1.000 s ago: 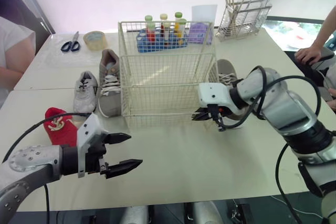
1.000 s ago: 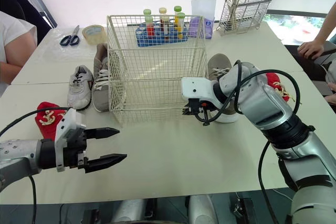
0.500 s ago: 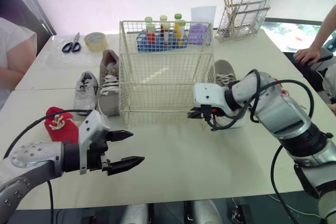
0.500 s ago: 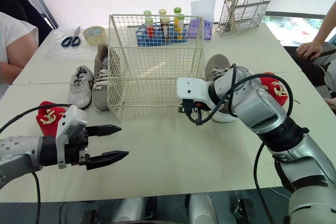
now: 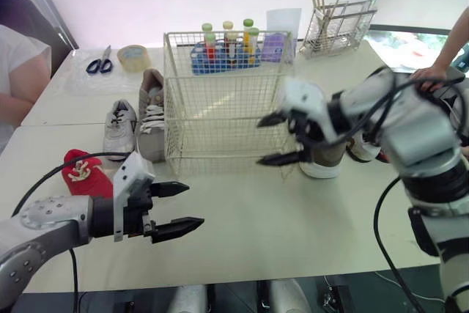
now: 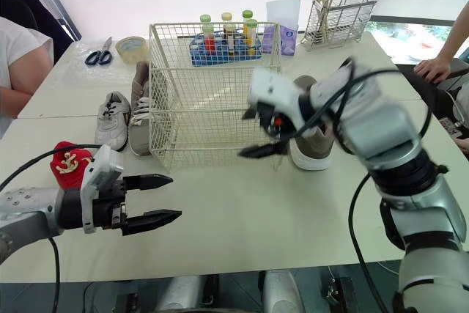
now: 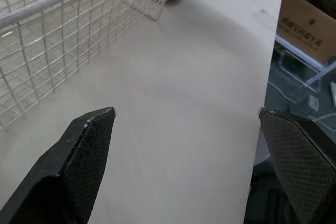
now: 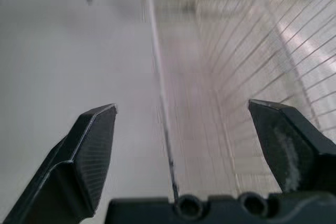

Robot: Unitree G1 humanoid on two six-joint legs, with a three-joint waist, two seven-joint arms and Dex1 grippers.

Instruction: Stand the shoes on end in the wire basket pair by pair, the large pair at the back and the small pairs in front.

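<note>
Wire basket [image 5: 227,97] is sitting at centre frame on the table [image 5: 293,225]. You are seeing every shoe lying outside it. One large grey shoe [image 5: 152,116] is lying just beside its left wall, with a small grey shoe [image 5: 119,128] touching that shoe's left side. A small red shoe [image 5: 84,174] is lying lower left, apart from both. A second large grey shoe [image 6: 314,153] is sitting just right of the basket, partly behind the right arm.

Right gripper [image 5: 262,141] is hanging at the basket's front right corner with its fingers spread wide, gripping nothing. Its wrist view is giving you what the head views are not: the basket's wire wall [image 8: 163,93] is running up between the two fingers.

Left gripper [image 5: 192,204] is hovering over bare table at lower left, fingers apart and empty. Its wrist view is showing the basket's lower corner [image 7: 152,11] ahead.

Behind the basket, a blue rack [image 5: 223,49] is holding capped tubes. At upper right, a wire holder [image 5: 338,23] is carrying thin sticks. Scissors [image 5: 99,62] and a tape roll [image 5: 133,56] are lying at upper left. A person's hand [image 5: 432,75] is resting at the right edge.
</note>
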